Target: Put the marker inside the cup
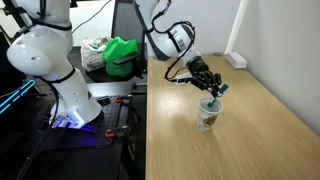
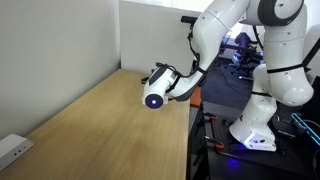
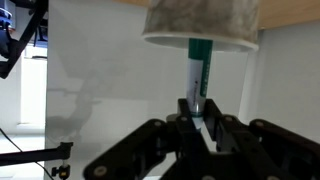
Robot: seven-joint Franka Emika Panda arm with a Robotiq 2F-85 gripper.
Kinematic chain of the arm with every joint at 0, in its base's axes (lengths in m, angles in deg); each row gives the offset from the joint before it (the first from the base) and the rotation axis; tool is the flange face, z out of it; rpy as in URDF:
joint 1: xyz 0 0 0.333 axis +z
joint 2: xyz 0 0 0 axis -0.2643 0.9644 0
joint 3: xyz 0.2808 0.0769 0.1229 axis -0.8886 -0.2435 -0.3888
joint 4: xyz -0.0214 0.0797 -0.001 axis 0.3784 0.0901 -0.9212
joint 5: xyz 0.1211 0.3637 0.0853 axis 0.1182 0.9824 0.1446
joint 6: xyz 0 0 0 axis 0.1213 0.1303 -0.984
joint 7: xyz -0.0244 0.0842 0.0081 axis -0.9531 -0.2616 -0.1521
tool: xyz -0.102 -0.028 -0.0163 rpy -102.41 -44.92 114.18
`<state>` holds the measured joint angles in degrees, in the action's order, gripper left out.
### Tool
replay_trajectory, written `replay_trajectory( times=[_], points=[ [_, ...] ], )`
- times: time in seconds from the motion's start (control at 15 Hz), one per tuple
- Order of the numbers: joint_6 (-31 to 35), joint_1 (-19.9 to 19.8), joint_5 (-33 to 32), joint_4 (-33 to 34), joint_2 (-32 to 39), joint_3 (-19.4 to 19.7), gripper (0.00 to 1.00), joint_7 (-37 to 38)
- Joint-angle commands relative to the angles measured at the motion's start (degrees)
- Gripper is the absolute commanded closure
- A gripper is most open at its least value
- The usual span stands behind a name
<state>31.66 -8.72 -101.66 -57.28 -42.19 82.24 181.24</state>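
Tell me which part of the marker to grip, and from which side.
Grip the marker around its middle, pinching across its thin barrel and coming from the side. It stands nearly upright with its teal end at the cup's mouth, so this leaves the lower part free to enter. The gripper appears shut on it there.

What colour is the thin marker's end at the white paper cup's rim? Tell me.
Teal-green; the thin marker shows best in the wrist view.

Light wooden table (image 1: 255,125) against white wall (image 1: 275,30); power strip (image 2: 12,150) on tabletop.
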Motion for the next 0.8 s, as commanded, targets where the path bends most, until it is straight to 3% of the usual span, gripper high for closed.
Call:
replay_trajectory(
  times=[0.0, 0.4, 0.47, 0.73],
  points=[
    [-0.5, -0.03, 0.85, 0.32, 0.01, -0.16, 0.48, 1.7],
    [-0.64, 0.08, 0.78, -0.34, -0.76, -0.24, 0.04, 3.1],
    [-0.65, 0.11, 0.81, -0.56, -1.03, -0.29, 0.0, 3.18],
    [-1.44, 0.64, 0.48, -2.11, -3.49, -0.54, 0.0, 4.72]
  ],
)
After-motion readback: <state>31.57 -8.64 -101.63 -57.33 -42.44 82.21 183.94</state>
